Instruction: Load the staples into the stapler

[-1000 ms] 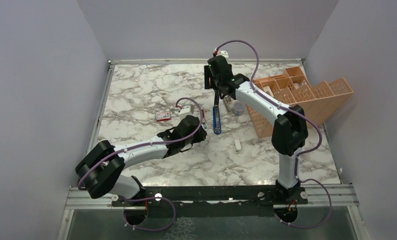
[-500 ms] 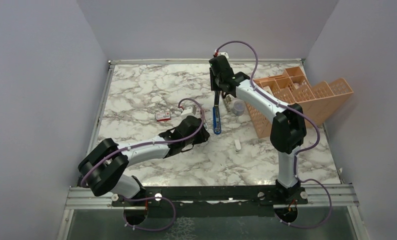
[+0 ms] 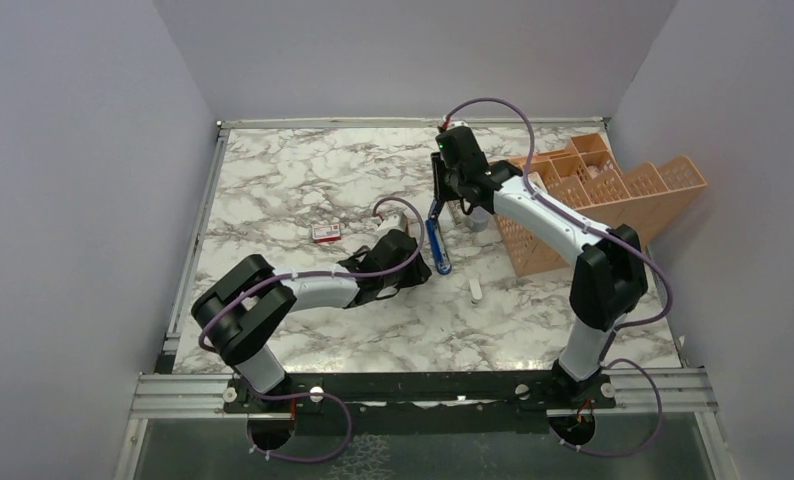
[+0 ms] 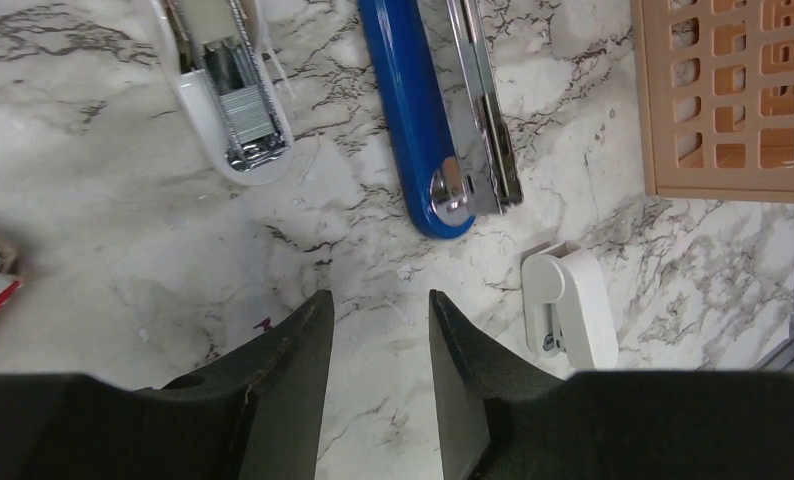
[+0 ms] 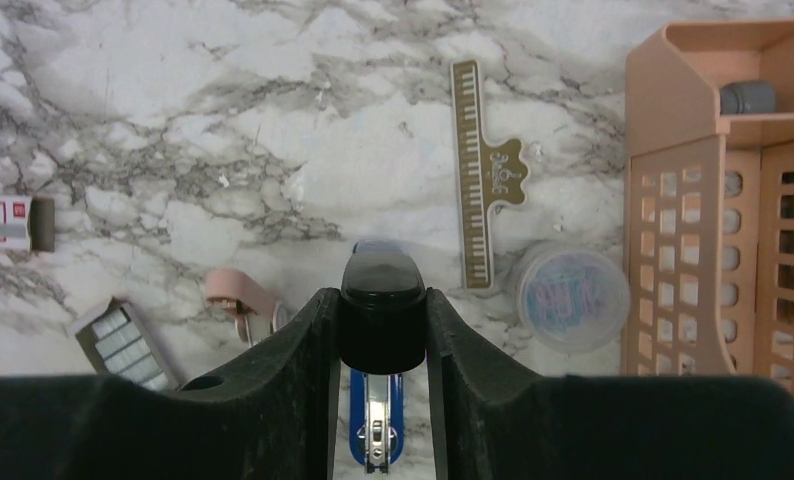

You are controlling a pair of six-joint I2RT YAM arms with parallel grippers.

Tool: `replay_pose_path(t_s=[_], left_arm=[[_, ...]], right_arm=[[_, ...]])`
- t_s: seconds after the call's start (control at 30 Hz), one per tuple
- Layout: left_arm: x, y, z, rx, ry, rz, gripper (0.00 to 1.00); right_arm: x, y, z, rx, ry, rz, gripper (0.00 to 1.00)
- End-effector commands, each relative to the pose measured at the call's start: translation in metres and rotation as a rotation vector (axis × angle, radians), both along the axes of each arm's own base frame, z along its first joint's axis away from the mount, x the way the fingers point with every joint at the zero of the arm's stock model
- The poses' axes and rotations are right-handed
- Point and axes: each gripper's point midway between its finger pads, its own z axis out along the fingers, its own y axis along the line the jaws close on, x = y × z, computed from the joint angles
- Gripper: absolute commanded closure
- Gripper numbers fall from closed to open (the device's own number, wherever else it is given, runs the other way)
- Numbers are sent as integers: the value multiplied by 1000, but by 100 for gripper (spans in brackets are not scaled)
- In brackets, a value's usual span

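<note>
The slim blue stapler [image 3: 438, 245] lies on the marble to the left of the orange basket. My right gripper [image 5: 381, 300] is shut on its black end, held up above the blue body and metal rail. In the top view the right gripper [image 3: 441, 200] is at the stapler's far end. My left gripper [image 4: 378, 300] stands open and empty over bare marble, just short of the stapler's [image 4: 413, 110] near tip. The staples [image 5: 123, 342] sit as silvery strips in a small dark tray left of the stapler. The red-and-white box [image 3: 325, 232] lies further left.
An orange basket [image 3: 593, 195] stands close to the stapler's right. A small white clip-like piece [image 4: 568, 310] lies by the left gripper's right finger. A white holder with staples [image 4: 243, 110], a round clear tub [image 5: 571, 297] and a brown ruler-shaped strip [image 5: 483, 180] lie nearby.
My right gripper has closed on the stapler's black end and shifted right, swinging the stapler's near tip to the right. My left arm has reached further right toward the stapler.
</note>
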Motion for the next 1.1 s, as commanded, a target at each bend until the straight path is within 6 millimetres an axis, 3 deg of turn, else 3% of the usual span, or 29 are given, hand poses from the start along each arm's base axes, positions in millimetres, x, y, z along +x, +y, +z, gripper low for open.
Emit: replay_pose_path(t_s=[0.0,0.23,0.37,0.5,0.7,1.07], left_arm=[[8,-28,7,-96,-9,-44,58],[14,-43,-11,-95,27,-60,59],[10,-46,-22,-108,57,-66,64],[3,-41,-35,-101,91,-57,76],[-5,-33,-53,-81,123,-46,83],[-5,-26,-66,-47,125,-24,85]], right_arm=[[-31,5,9,85,31,58,71],[-64,-1,1,111,74,73,71],[-85,1,-4,124,105,86,71],[-103,-1,-13,135,138,85,71],[-127,-2,-22,150,175,96,71],[-171,3,-61,102,270,143,71]])
